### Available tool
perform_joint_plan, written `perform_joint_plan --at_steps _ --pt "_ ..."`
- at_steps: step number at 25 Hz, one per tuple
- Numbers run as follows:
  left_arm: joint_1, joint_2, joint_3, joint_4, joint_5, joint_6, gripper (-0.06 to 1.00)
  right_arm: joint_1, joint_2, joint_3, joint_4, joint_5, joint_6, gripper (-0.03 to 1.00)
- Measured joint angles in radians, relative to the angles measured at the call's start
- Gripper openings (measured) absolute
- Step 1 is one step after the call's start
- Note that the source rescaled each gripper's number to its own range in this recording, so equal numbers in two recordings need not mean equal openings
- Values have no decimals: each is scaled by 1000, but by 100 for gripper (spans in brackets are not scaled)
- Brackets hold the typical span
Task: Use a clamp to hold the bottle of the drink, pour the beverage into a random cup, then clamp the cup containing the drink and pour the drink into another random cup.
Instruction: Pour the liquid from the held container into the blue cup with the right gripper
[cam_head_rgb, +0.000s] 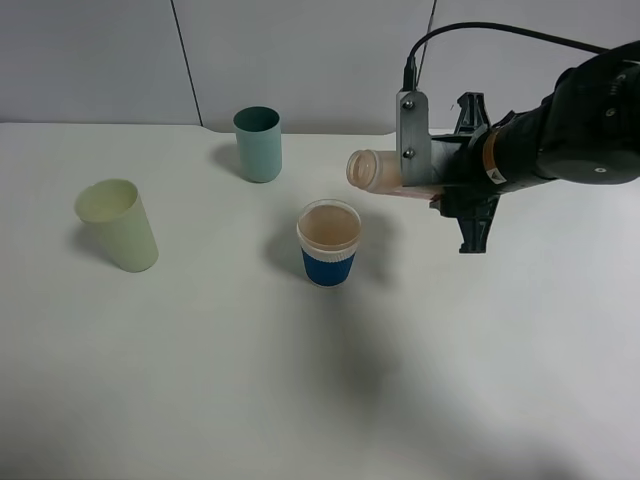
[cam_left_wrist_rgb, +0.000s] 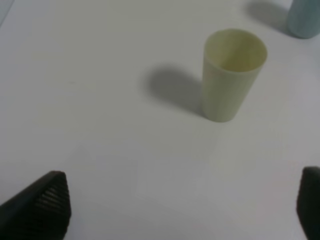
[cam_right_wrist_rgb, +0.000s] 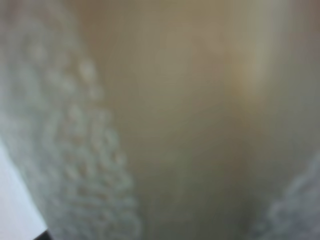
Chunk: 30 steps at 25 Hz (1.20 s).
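Presently, from left edge to right.

- Left gripper (cam_left_wrist_rgb: 172, 206): black ribbed fingers (cam_left_wrist_rgb: 40, 207) standing spread, gripping nothing, hovering over the white table (cam_head_rgb: 200, 380) near its left edge.
- Pale yellow-green plastic tumbler (cam_head_rgb: 118, 225): standing upright by the left edge, looking empty.
- Tall teal plastic tumbler (cam_head_rgb: 258, 144): standing upright toward the far edge.
- Short blue-banded white-rimmed cup (cam_head_rgb: 329, 243): sitting mid-table, carrying the beige-pink milky beverage (cam_head_rgb: 329, 228).
- Small translucent plastic bottle (cam_head_rgb: 375, 170): lying level in the air, long axis running along the far edge, mouth pointing left, hanging above and just right of the cup.
- Right gripper (cam_head_rgb: 415, 172): pale grey plates pinching the bottle's body.
- Judgement: the cup is lying below and left of the right gripper, seemingly the nearer one, though the bottle is occupying it.
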<state>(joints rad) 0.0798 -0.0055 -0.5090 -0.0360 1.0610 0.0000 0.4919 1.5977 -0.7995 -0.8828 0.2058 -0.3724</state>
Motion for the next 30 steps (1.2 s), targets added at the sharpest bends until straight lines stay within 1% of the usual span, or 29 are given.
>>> perform_joint_plan --at_steps 7,11,22,30 --pt "0 0 0 0 0 0 67 0 -1 0 0 -7 0 1" --pt "0 0 0 0 0 0 67 0 0 0 0 -33 -1 1" --pt "0 0 0 0 0 0 67 0 53 0 -4 -33 -3 1" --pt "0 0 0 0 0 0 67 0 53 0 -35 -34 -3 1"
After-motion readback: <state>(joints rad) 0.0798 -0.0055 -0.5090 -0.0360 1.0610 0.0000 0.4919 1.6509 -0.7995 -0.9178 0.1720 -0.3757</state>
